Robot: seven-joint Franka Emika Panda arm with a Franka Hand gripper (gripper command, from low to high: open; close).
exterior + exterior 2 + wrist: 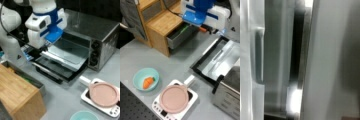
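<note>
- gripper [47, 46] sits at the upper-left edge of the open oven door [63, 61] in a front view, low over the door and the pulled-out tray [67, 53]; fingers hidden behind the blue mount, so cannot tell if it is open, closed or gripping
- in a front view the gripper [207, 29] shows under the blue-and-white wrist at top, just left of the door's far corner
- toaster oven [100, 37]: silver, 3 dark knobs on its front panel, door folded down flat; seen in both front views, at bottom right in 1 of them [227, 95]
- wrist view: only glass and metal close up, a grey handle [258, 56] at left, no fingers seen
- pink lid [173, 98] rests on a pan on a small white cooktop [157, 106], near the oven door
- teal bowl [146, 78] holds an orange carrot [148, 82], well apart from the gripper
- wooden cabinet [162, 21] with 1 open drawer [178, 36], green item inside, just beside the arm
</note>
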